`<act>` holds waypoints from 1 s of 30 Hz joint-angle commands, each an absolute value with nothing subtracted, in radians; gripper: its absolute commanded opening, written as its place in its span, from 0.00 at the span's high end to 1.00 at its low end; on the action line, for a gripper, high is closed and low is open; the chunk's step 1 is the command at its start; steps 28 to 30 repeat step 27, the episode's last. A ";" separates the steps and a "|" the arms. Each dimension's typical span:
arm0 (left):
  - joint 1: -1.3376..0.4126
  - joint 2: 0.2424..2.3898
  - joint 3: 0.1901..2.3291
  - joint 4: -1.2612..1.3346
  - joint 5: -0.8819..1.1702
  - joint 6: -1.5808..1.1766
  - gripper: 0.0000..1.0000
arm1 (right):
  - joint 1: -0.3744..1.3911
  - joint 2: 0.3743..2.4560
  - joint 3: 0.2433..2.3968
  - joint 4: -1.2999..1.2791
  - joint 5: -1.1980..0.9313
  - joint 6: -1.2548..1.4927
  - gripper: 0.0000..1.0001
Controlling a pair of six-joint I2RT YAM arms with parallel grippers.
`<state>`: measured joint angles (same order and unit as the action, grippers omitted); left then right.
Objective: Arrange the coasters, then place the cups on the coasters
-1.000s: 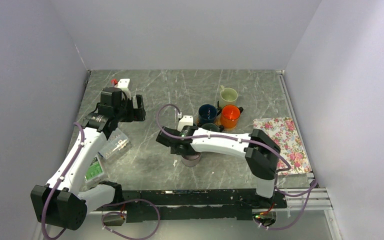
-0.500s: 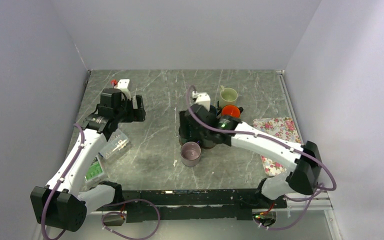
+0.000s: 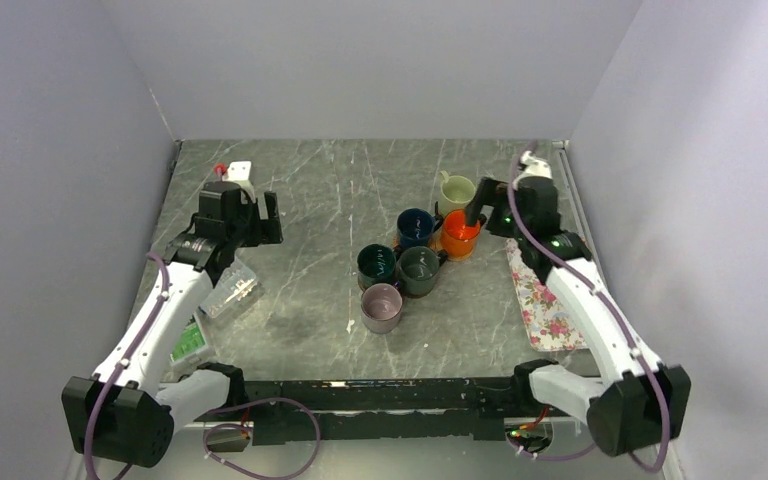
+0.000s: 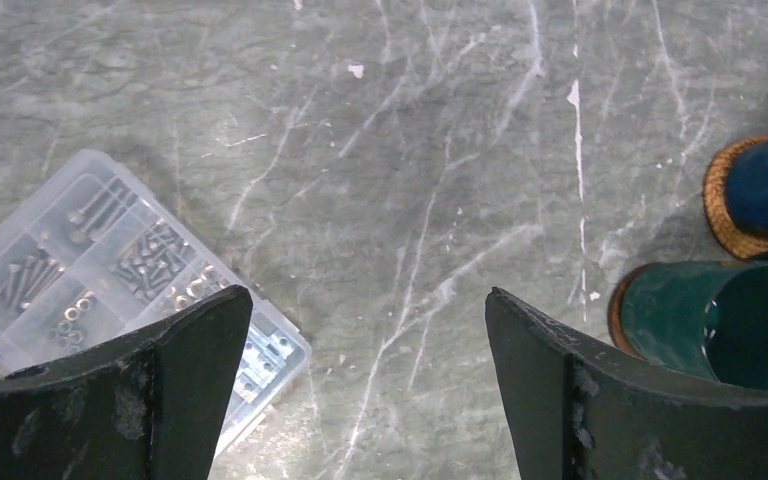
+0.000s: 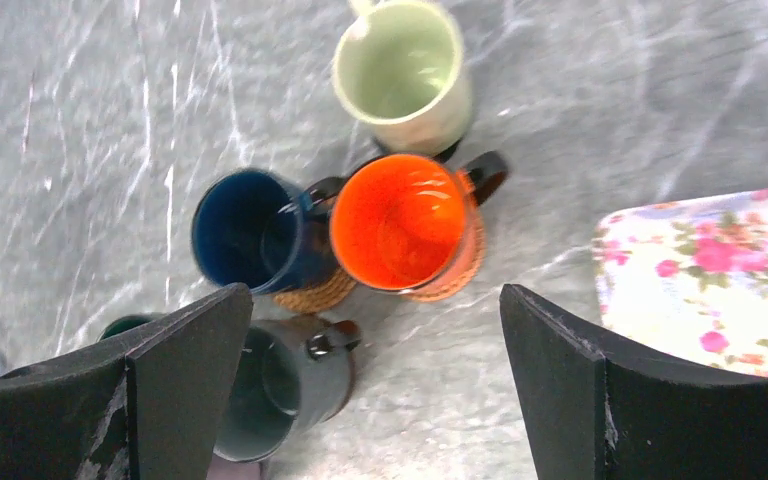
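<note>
Several cups stand bunched mid-table: cream (image 3: 457,190), orange (image 3: 460,234), dark blue (image 3: 415,227), two dark green (image 3: 376,263) (image 3: 419,268) and mauve (image 3: 381,306). In the right wrist view the orange cup (image 5: 405,220) and the dark blue cup (image 5: 250,230) each sit on a tan woven coaster (image 5: 457,280) (image 5: 315,293). The left wrist view shows a dark green cup (image 4: 720,320) on a brown coaster (image 4: 615,312). My right gripper (image 3: 482,205) (image 5: 375,290) hangs open and empty above the orange and cream cups. At the far left my left gripper (image 3: 263,220) (image 4: 368,292) is open over bare table.
A floral rectangular tray (image 3: 545,300) lies at the right under my right arm. A clear plastic box of screws (image 3: 228,292) (image 4: 110,265) lies at the left under my left arm. Grey walls close in three sides.
My right gripper opened off the mauve cup, rose, and swung back and right to above the orange cup. The mauve cup stays standing at the front. My left arm barely moved.
</note>
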<state>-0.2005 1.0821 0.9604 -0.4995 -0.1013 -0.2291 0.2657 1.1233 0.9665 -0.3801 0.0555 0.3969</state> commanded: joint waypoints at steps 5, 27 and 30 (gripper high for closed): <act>-0.190 0.959 0.906 -0.385 -0.207 -0.195 0.07 | 0.176 0.846 0.877 -0.234 0.193 0.304 0.00; -0.190 0.830 0.883 -0.360 -0.279 -0.187 0.06 | 0.178 0.664 0.770 -0.159 0.344 0.212 0.00; -0.190 0.830 0.883 -0.360 -0.279 -0.187 0.06 | 0.178 0.664 0.770 -0.159 0.344 0.212 0.00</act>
